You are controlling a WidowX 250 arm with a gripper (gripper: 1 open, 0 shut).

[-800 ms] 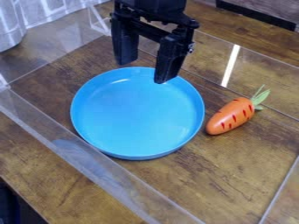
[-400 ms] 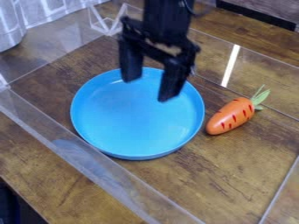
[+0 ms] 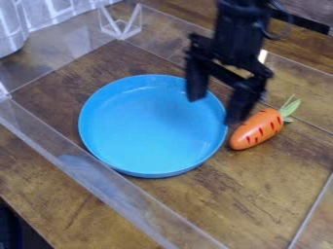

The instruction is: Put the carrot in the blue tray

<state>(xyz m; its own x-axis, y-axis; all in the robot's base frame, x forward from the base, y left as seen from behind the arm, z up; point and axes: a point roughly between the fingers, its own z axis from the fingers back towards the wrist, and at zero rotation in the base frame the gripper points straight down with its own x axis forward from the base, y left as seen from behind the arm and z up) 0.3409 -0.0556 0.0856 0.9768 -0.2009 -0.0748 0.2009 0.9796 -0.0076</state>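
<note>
Dark wood-plank bench (image 3: 78, 209) edged by low clear plastic carries everything. Blue tray (image 3: 143, 131) sits mid-bench, nothing in it. Carrot (image 3: 259, 127) lies on the bench just right of the tray rim, green top pointing up-right, outside the tray. Clear plastic piece (image 3: 121, 19) at top left, well apart. End effector (image 3: 224, 95) points down, fingers spread wide, gripping nothing, over the tray's right rim just beside the carrot. Earlier it hung over the tray's far side; carrot and tray unmoved.

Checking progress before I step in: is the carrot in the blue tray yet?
No, the carrot lies on the wooden table, just outside the blue tray's right rim.
</note>
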